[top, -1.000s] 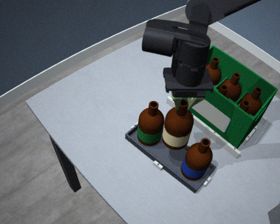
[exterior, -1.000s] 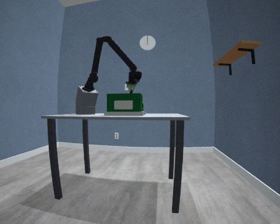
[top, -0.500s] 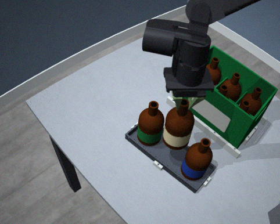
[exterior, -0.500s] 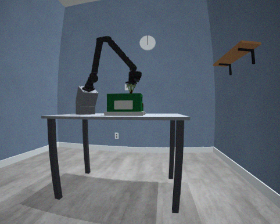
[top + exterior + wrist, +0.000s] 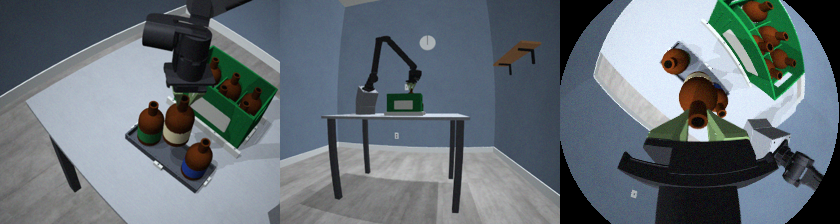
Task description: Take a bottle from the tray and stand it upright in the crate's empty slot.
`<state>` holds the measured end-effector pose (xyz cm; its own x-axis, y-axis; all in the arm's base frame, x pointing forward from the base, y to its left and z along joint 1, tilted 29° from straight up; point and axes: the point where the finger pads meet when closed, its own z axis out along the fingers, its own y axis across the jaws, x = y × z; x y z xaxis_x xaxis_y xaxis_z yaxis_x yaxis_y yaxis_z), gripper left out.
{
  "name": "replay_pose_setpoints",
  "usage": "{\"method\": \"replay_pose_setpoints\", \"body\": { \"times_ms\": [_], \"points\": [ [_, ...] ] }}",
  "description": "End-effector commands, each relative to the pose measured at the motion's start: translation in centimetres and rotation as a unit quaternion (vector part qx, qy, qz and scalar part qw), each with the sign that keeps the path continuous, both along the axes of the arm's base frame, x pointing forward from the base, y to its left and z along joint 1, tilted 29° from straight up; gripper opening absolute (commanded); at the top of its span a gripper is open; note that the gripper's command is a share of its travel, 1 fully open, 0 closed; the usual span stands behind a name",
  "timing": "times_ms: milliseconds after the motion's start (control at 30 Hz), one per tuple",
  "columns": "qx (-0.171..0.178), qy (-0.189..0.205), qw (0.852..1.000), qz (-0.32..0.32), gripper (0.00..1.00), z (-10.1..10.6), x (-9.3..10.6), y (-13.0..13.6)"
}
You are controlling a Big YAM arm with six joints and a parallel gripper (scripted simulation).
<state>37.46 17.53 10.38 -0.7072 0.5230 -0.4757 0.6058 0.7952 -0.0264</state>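
Gripper clenched on neck of cream-banded bottle, long axis upright, base at or just above tray. Crate just beside, toward far right in top view; empty slot appears to be near-left cell under wrist, hidden. Green-banded bottle close alongside. Lift must clear crate wall; open room above.

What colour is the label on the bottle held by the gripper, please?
Cream, on the bottle in the gripper; top view.
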Motion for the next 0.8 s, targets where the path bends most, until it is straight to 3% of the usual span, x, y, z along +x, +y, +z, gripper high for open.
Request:
{"method": "replay_pose_setpoints", "body": {
  "times_ms": [0, 767],
  "points": [
    [0.026, -0.037, 0.999, 0.005, 0.0, 3.9, 1.0, 2.1],
    [0.027, -0.037, 0.999, 0.005, 0.0, 5.9, 0.1, 2.7]
  ]
}}
